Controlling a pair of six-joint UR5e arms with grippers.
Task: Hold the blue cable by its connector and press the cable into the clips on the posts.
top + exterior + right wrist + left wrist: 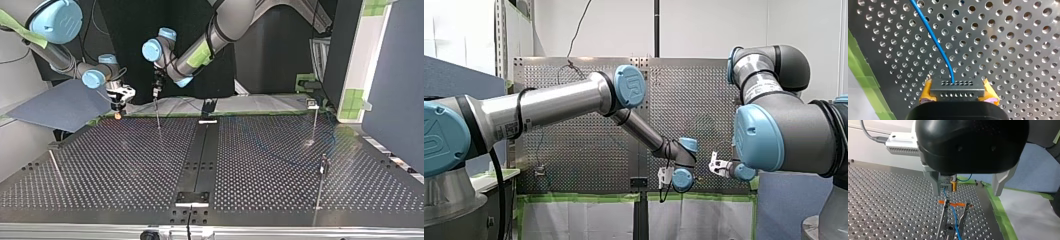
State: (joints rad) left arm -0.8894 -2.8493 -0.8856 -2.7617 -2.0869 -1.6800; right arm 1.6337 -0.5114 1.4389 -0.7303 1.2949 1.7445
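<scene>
My right arm [65,55] came in low at the top view's far left. Its gripper [958,93] hung just above the table [1010,50], yellow pads pinching the grey connector [957,86]. The blue cable [933,40] ran out of the connector and away over the holes. My left arm [220,35] stretched in beside it, near but apart. The left gripper [157,100] pointed down with its fingers spread, and in the left wrist view the cable passed between them. Both hung close to the green-taped edge [863,75], with most of the plate on their near side. One post [315,122] and another [320,190] stood well apart at the top view's right.
</scene>
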